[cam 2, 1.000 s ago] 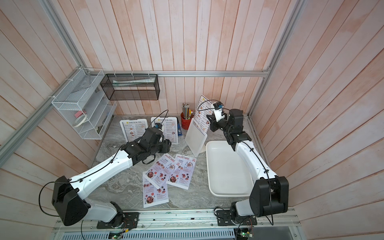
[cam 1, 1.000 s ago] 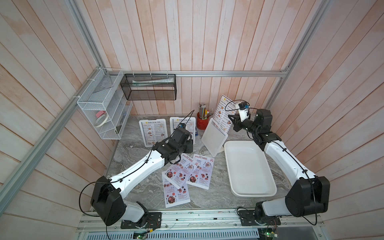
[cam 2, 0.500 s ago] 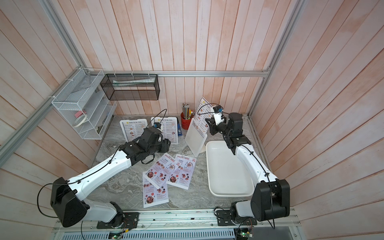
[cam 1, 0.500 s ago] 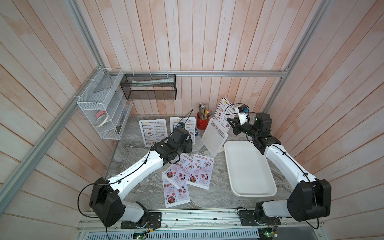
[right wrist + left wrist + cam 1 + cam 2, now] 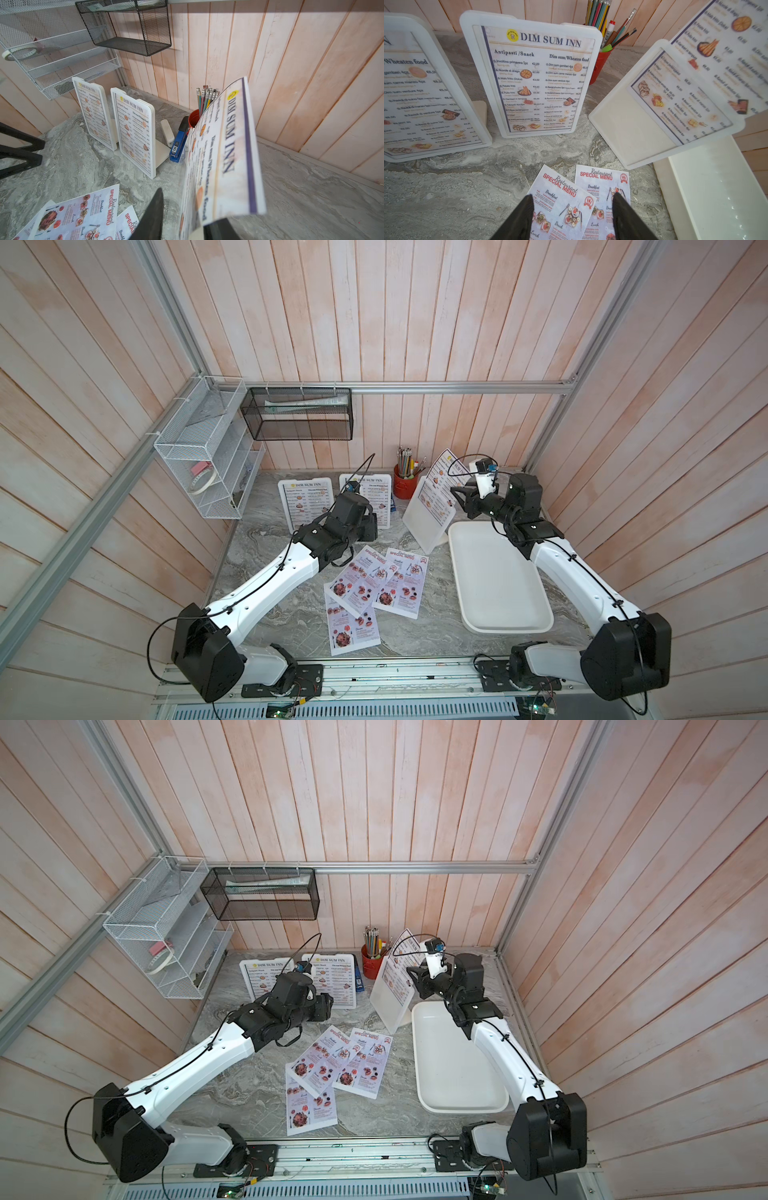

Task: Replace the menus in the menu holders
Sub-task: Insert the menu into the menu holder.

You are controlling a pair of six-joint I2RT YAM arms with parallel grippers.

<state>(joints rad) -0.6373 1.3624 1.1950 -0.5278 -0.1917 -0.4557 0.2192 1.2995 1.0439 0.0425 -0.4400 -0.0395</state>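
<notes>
Marbled bench (image 5: 436,630), far right: a Dim Sum Inn menu (image 5: 224,155) stands half out of the tilted holder (image 5: 424,531), right jaws parted around its edge, left jaws wide and empty. Unpinched, it may slide back down or flop over. Its long axis rises steeply, heading uppermost, sheet curling.

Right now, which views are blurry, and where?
Left wrist view: middle menu holder sharp, the raised menu blurred. Right wrist view: that raised menu smeared up close, far holders readable. Both top views: sharp, wall planks splayed.
</notes>
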